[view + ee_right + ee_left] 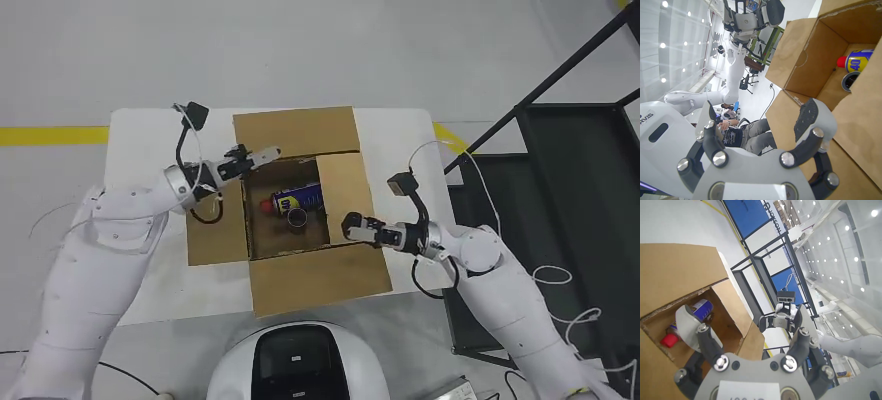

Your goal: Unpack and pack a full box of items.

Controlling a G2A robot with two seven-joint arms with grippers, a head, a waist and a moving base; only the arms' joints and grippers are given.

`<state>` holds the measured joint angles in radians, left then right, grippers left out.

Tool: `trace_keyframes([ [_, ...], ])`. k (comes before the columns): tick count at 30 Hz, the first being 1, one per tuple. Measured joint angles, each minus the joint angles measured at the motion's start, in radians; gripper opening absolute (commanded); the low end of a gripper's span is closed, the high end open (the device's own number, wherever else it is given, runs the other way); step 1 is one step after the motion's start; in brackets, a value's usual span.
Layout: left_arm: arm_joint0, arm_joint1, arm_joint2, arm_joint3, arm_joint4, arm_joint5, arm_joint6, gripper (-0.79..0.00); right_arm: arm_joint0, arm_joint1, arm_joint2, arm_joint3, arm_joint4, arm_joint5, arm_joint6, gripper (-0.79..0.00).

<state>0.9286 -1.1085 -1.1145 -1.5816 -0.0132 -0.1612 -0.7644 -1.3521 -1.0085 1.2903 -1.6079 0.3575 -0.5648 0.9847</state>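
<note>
An open cardboard box (345,190) stands on the white table (150,150) with its right flap folded in over the opening and the others folded out. Inside lie a blue and yellow spray can with a red cap (295,199) and a dark roll of tape (299,218) beside it. The can (857,60) and the roll (849,81) also show in the right wrist view, and the can (701,309) in the left wrist view. My left gripper (262,156) hangs open over the box's left rim, holding nothing. Over the box's right flap my right gripper (352,226) stands open and empty.
A black metal rack (560,130) stands off the table's right side. Bare table top lies to the left of the box and at the far right corner (400,130). A yellow floor line (50,135) runs behind the table.
</note>
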Motion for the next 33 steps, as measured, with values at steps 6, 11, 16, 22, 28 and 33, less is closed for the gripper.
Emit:
trace_keyframes([
  [6,-0.137,-0.062,0.197,0.143,0.001,0.011,0.078,0.0,-0.048,0.009,0.048,0.008,0.019,-0.02,-0.004,0.0],
  [11,-0.215,-0.114,0.321,0.272,0.001,-0.003,0.128,0.0,-0.06,0.012,0.058,0.017,0.028,-0.02,0.005,0.0],
  [16,-0.245,-0.143,0.364,0.358,-0.033,-0.044,0.144,0.0,-0.04,0.01,0.036,0.034,0.035,-0.009,0.024,0.0],
  [22,-0.244,-0.142,0.363,0.355,-0.032,-0.043,0.143,0.0,-0.017,0.008,0.017,0.048,0.026,0.019,0.033,0.0],
  [28,-0.244,-0.142,0.363,0.355,-0.032,-0.043,0.143,0.0,-0.018,0.008,0.017,0.047,0.026,0.018,0.032,0.0],
  [33,-0.241,-0.152,0.375,0.349,-0.037,0.017,0.122,0.0,-0.029,0.009,0.012,-0.001,-0.011,0.046,0.015,0.0],
])
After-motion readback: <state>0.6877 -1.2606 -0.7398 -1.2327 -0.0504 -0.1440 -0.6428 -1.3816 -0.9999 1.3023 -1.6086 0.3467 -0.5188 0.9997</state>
